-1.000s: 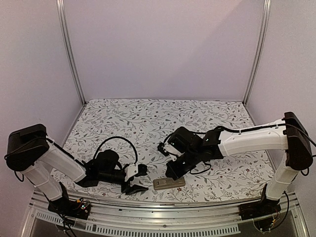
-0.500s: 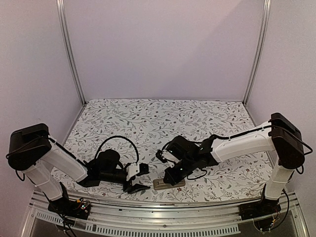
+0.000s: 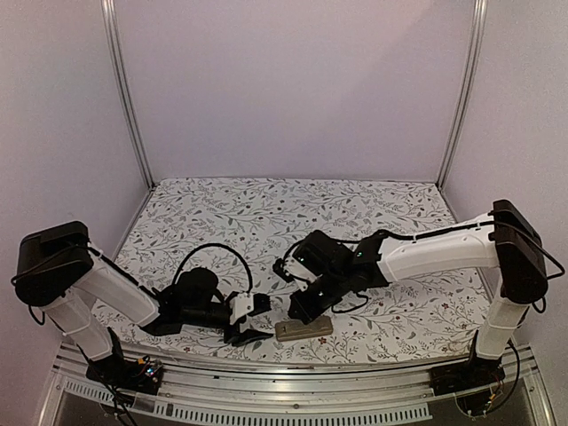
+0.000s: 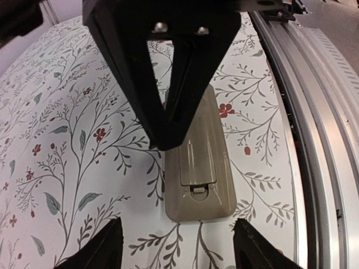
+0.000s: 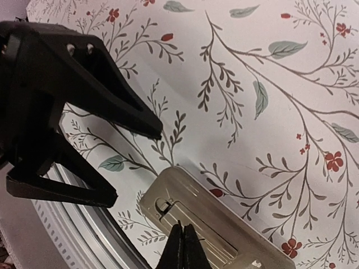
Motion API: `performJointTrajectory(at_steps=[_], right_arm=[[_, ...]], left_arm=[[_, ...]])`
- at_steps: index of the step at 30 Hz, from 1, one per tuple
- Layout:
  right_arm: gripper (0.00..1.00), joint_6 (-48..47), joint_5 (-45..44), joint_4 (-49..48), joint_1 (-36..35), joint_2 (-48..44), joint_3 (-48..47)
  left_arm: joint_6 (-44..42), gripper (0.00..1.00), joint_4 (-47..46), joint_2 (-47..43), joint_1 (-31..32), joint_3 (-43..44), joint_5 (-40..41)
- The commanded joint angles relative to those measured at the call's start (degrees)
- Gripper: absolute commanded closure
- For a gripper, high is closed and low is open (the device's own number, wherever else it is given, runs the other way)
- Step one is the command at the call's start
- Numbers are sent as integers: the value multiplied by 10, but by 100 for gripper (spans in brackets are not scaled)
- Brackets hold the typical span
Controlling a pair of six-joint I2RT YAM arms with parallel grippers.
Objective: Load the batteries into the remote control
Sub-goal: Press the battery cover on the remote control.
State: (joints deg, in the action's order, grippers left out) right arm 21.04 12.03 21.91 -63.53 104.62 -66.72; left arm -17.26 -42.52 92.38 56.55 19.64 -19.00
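Observation:
The remote control (image 3: 303,329) lies back up near the table's front edge, its greyish-tan battery cover shut (image 4: 197,157). My right gripper (image 3: 298,311) is shut with nothing in it. Its joined tips (image 5: 182,228) stand over the cover, just behind the latch notch (image 5: 164,206); whether they touch it I cannot tell. My left gripper (image 3: 255,320) is open and low on the cloth, left of the remote. Its two fingertips (image 4: 114,235) flank the latch end of the remote (image 4: 199,168) without touching it. The batteries are out of view.
A floral cloth (image 3: 266,213) covers the table. An aluminium rail (image 4: 320,140) runs along the front edge right beside the remote. A black cable (image 3: 213,251) loops above the left wrist. Pale walls and metal posts (image 3: 124,98) close in the sides and back.
My right gripper has shifted slightly leftward over the remote. The left gripper has edged slightly right toward the remote.

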Motion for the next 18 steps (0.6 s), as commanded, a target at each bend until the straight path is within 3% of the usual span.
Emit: performJointTrajectory(at_steps=[1, 7, 18], right_arm=[[100, -1, -30, 38, 0, -49, -18], [100, 37, -37, 75, -1, -49, 35], [100, 22, -2, 5, -1, 17, 39]], left_arm=[[-26, 35, -5, 2, 22, 16, -21], [-37, 39, -22, 25, 37, 17, -23], [-46, 40, -39, 50, 37, 26, -9]])
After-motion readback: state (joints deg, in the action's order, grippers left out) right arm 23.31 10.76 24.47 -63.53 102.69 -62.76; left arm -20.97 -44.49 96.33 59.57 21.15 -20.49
